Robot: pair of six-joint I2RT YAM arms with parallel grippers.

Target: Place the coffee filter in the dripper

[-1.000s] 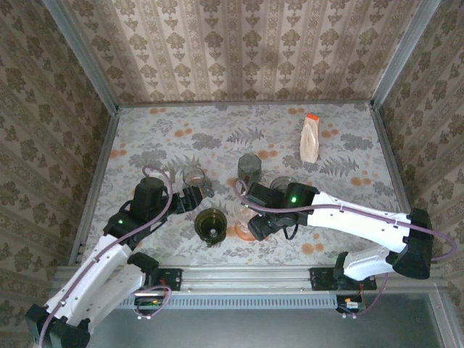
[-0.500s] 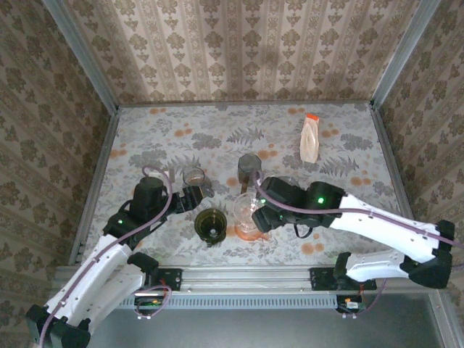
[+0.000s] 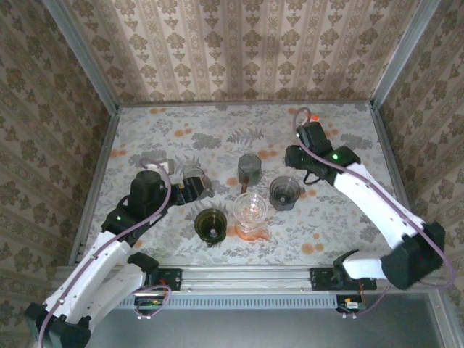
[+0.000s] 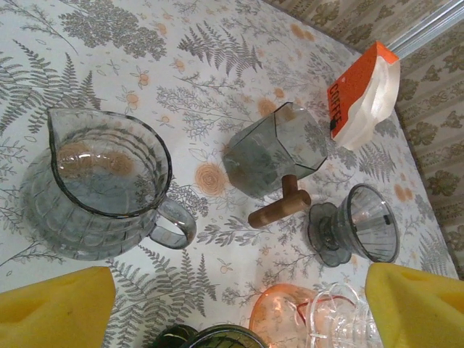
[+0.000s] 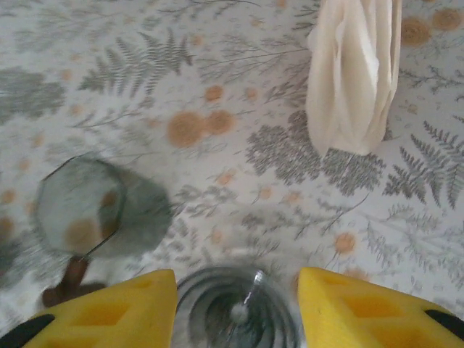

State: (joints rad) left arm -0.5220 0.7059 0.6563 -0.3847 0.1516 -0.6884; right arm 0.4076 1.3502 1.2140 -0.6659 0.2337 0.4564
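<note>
The coffee filter pack [image 5: 354, 76], white paper with an orange top [image 4: 362, 94], lies at the back right of the table. My right gripper [image 5: 235, 312] is open in the air, its yellow fingers [image 5: 109, 312] framing a grey dripper [image 5: 235, 315] below, short of the pack. From above, the right gripper [image 3: 299, 158] covers the pack. A clear glass dripper [image 3: 249, 209] stands on an orange saucer [image 4: 304, 308] at the front centre. My left gripper [image 3: 192, 190] is open and empty, raised by the glass pitcher [image 4: 109, 181].
A grey faceted cup [image 3: 249, 168] with a wooden handle [image 4: 279, 206] stands mid-table. The grey dripper [image 3: 284, 192] sits to its right. A dark green dripper [image 3: 211, 223] is at the front, left of the saucer. Patterned walls close the table on three sides.
My right gripper has left the clear dripper and saucer at the front centre and swung back and right over the filter pack. The left arm has barely moved.
</note>
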